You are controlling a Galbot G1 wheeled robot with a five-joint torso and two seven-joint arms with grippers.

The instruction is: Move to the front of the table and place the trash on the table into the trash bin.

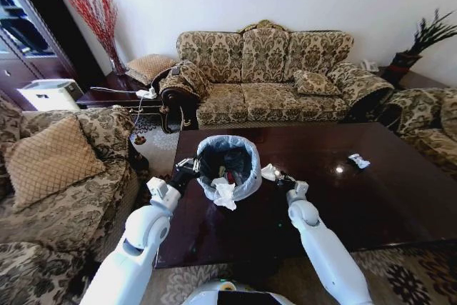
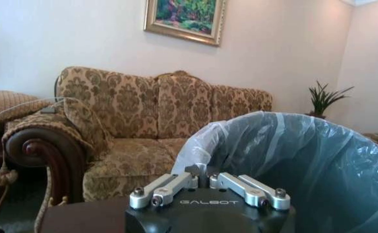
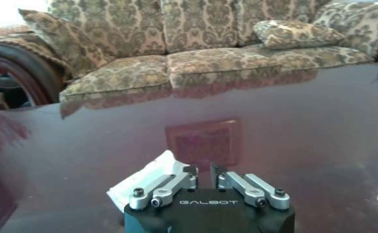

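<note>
- Trash (image 1: 269,171), a whitish wrapper, is seen lying on the table (image 1: 385,198) just at 3 o'clock of the trash bin (image 1: 246,185).
- In the right wrist view the same wrapper (image 3: 151,172) is shown touching the right gripper (image 3: 202,171), whose fingers are drawn together; whether the wrapper is pinched cannot be told.
- From the head view the right gripper (image 1: 285,180) is placed low over the tabletop beside the wrapper.
- A white tissue (image 1: 225,193) is draped over the bin's near rim, and more scraps are held inside.
- The bin's 9 o'clock rim is met by the left gripper (image 1: 191,167); its fingers (image 2: 195,171) are closed on the bag liner (image 2: 292,155).
- Another small wrapper (image 1: 358,161) is left far toward 3 o'clock.
</note>
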